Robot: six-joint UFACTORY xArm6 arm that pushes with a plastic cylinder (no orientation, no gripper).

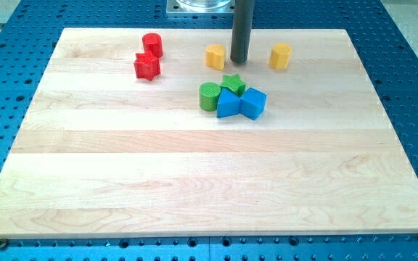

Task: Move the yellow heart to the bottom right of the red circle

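The red circle [152, 45] stands near the board's top left, with the red star [146, 66] touching it just below. A yellow block that looks like the heart [215, 56] sits at the top centre, to the right of the red circle. My tip [239, 61] is on the board just to the right of this yellow block, very close to it or touching it. A second yellow block, seemingly a pentagon [281, 55], lies further right of the tip.
Below the tip is a tight cluster of a green star [231, 83], a green circle [209, 96], a blue triangle [228, 104] and a blue cube [253, 102]. The wooden board [194, 181] lies on a blue perforated table.
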